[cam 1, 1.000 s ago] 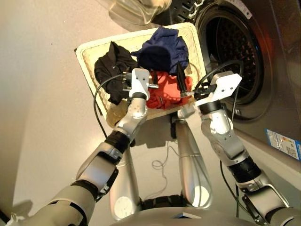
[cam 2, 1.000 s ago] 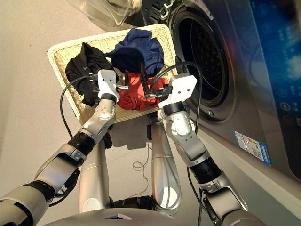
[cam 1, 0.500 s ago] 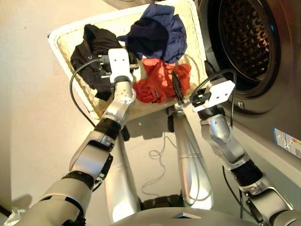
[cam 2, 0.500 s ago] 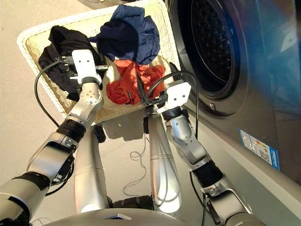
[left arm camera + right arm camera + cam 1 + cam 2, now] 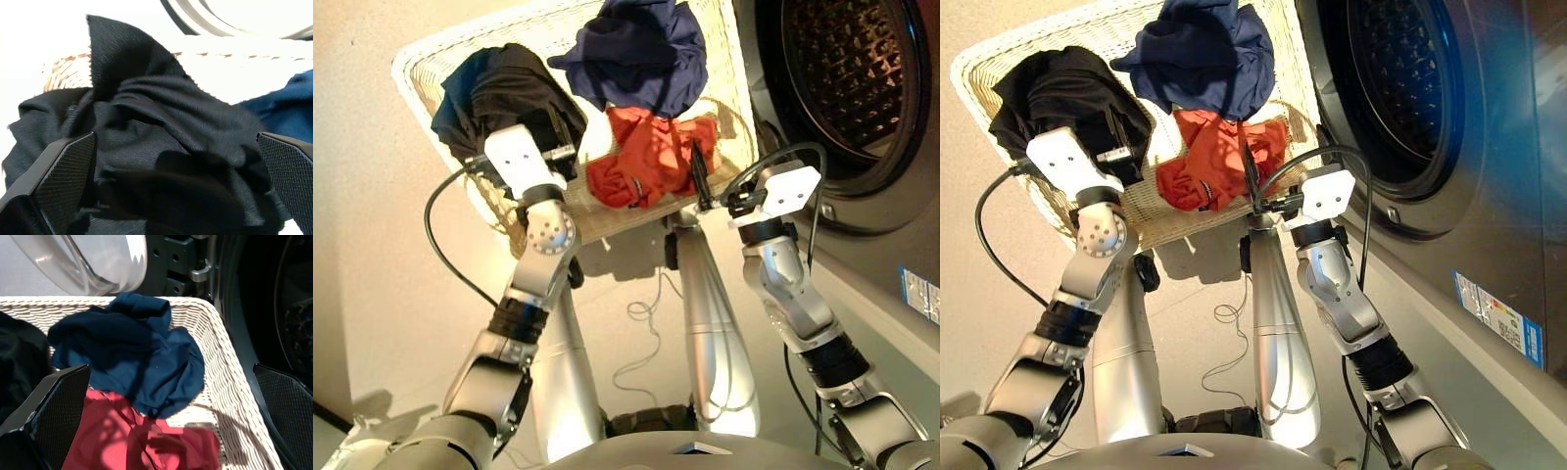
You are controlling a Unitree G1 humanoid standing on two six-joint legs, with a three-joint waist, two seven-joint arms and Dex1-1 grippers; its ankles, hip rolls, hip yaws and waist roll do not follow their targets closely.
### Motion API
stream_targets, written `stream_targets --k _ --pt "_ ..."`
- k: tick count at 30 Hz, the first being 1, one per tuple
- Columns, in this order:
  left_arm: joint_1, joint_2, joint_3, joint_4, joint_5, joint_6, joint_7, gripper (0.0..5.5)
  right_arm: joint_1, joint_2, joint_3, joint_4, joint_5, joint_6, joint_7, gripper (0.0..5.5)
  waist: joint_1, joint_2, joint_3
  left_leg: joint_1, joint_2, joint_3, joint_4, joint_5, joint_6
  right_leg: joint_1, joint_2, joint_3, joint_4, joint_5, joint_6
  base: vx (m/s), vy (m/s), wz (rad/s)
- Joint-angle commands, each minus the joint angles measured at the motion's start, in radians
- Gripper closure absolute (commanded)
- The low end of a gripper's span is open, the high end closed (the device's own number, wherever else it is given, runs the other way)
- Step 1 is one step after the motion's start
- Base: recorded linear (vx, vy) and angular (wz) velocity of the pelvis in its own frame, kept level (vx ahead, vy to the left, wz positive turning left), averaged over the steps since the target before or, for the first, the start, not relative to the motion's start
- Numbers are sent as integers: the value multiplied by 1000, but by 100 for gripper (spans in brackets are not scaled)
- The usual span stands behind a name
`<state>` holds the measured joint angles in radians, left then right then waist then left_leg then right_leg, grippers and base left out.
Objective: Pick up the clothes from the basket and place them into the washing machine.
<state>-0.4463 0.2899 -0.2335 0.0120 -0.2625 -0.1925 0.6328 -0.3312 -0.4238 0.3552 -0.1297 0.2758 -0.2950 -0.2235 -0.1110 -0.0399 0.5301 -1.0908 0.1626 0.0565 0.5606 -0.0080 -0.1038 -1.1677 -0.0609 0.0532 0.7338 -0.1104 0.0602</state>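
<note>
The basket (image 5: 421, 69) sits on the floor (image 5: 372, 245) just beside the washer (image 5: 1489, 147), its far edge cut off by the frame in both head views. All three garments lie in it. The black one (image 5: 504, 93) is bunched at the basket's left end, the navy one (image 5: 636, 49) is heaped at the far right corner with its top cropped, and the red one (image 5: 646, 157) lies against the near rim, partly under the navy cloth.

The left gripper (image 5: 171, 196) is spread wide, released, its two pads flanking the black garment. The wrist view shows cloth filling the gap between them, but whether the pads touch it is hard to tell. From the head views the white wrist housing hides most of the fingers.

The right gripper (image 5: 171, 431) is also spread wide and holds nothing. It hangs over the basket's near right corner, above the red cloth's edge; in the head views only one dark finger (image 5: 697, 171) is plain to see, against the red.

The drum (image 5: 847, 78) stands open, dark inside, its top cut off. The glass door (image 5: 88, 259) shows only in the right wrist view, as a clear curved piece beyond the basket's far edge, mostly out of frame.
</note>
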Motion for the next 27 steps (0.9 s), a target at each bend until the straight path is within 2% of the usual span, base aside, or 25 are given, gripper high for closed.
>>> stream_targets --k 1,7,14,18,27 --pt "45 27 -1 -137 -34 -72 -39 0 42 -31 -20 -148 -47 -64 -12 0 -5 48 -10 -26 -12 -49 142 -132 10 19 -18 -47 -95 46 42 0 0 0" --pt "99 57 -5 -172 -56 -66 -66 0 60 -44 -32 -172 -49 -60 -22 0 -1 52 -10 -19 -6 -47 138 -131 6 24 -18 -47 -99 46 40 0 0 0" --pt "77 63 -3 -147 -48 -58 -64 0 54 -52 -22 -174 -52 -54 -20 0 -5 50 -10 -23 -1 -46 143 -133 3 19 -17 -44 -95 43 41 0 0 0" --pt "50 56 -11 -99 -60 -53 -65 0 48 -57 -18 -177 -50 -47 -16 0 -10 46 -10 -24 0 -46 148 -132 3 18 -21 -46 -89 43 40 0 0 0" --pt "-99 49 -31 141 -48 -14 -55 0 4 -35 6 -152 -30 -34 -3 0 -23 38 -10 -17 0 -49 146 -127 1 23 -25 -52 -84 42 39 0 0 0"
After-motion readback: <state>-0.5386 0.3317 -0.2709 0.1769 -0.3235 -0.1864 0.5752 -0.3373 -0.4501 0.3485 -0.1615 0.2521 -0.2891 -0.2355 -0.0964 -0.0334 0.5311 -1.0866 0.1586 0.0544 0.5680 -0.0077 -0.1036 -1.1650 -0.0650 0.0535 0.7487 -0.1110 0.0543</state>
